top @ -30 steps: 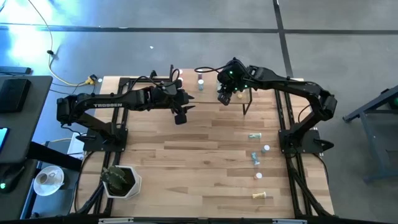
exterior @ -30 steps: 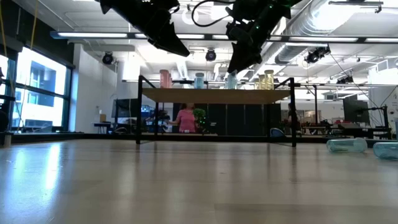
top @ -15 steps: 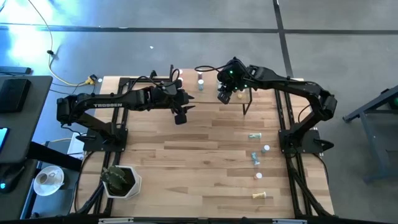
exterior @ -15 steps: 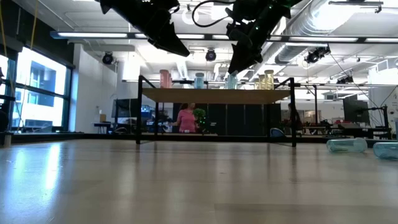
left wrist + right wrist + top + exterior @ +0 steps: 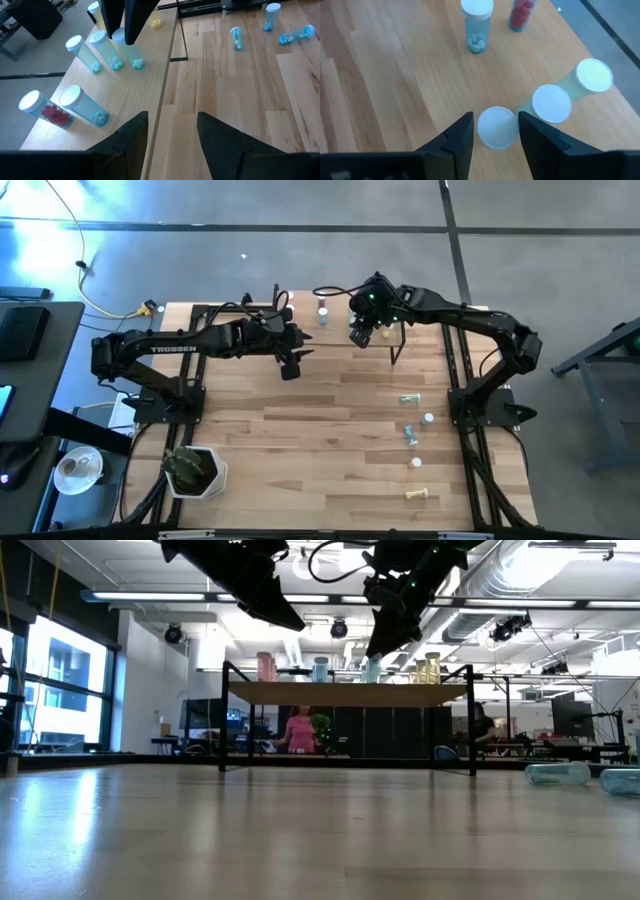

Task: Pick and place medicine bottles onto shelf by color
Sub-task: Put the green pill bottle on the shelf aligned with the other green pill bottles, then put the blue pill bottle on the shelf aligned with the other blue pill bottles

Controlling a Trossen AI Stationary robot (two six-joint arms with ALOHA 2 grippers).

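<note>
Right arm reaches from the table's right side across to the shelf (image 5: 345, 695) at the far edge, wrist bent downward; right gripper (image 5: 495, 132) sits over the shelf top with its two fingers straddling a white-capped blue bottle (image 5: 496, 127) that stands upright on the board, fingers close at either side of the cap, though whether they press it I cannot tell. Just beside it on the shelf stand two green-tinted bottles (image 5: 551, 103), and farther along a blue one (image 5: 476, 22) and a red one (image 5: 521, 12). Left arm stretches level from the table's left side toward the middle, forearm nearly horizontal; left gripper (image 5: 171, 132) hangs above the shelf's near edge, fingers parted at a middling gap with nothing between them. Several more bottles (image 5: 410, 398) lie scattered on the tabletop (image 5: 320, 440) near the right arm's base, well apart from the shelf
</note>
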